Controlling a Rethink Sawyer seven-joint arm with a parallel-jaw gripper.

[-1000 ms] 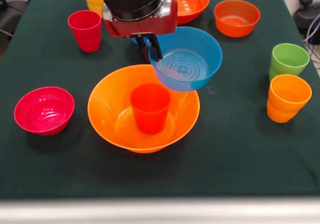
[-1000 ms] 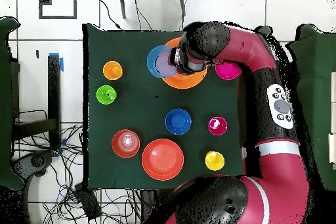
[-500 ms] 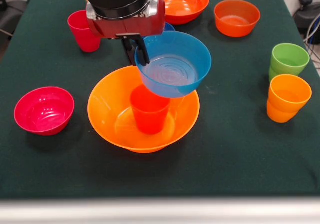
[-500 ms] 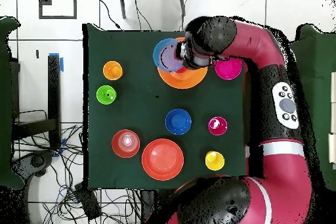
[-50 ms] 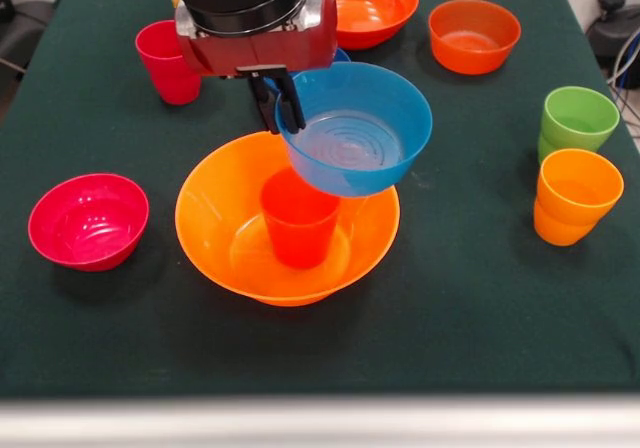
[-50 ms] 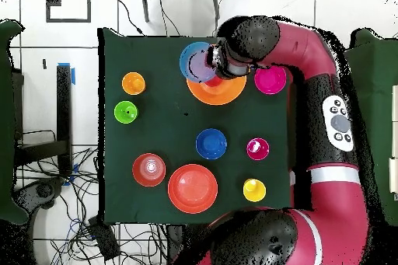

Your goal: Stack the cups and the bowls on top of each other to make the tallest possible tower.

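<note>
Carrying light blue bowl (image 5: 355, 128) toward red-orange cup (image 5: 299, 215), gripper (image 5: 278, 101) pinched on its rim.

Held clear of the table by one side of the rim, upright or nearly so, partly above and to the picture's right of the cup standing in large orange bowl (image 5: 215, 218); still off centre. Needs centring over the cup's mouth, then levelling, since a rim pinch lets the free side sag. Best lowered slowly until the base sits flat on the lip, then released without sideways drag. Waiting around: magenta bowl (image 5: 88, 220), crimson cup (image 5: 170, 60), green cup (image 5: 576, 120), orange cup (image 5: 573, 196), red-orange bowl (image 5: 375, 3), orange-red bowl (image 5: 473, 34), dark blue bowl (image 6: 211, 144).
</note>
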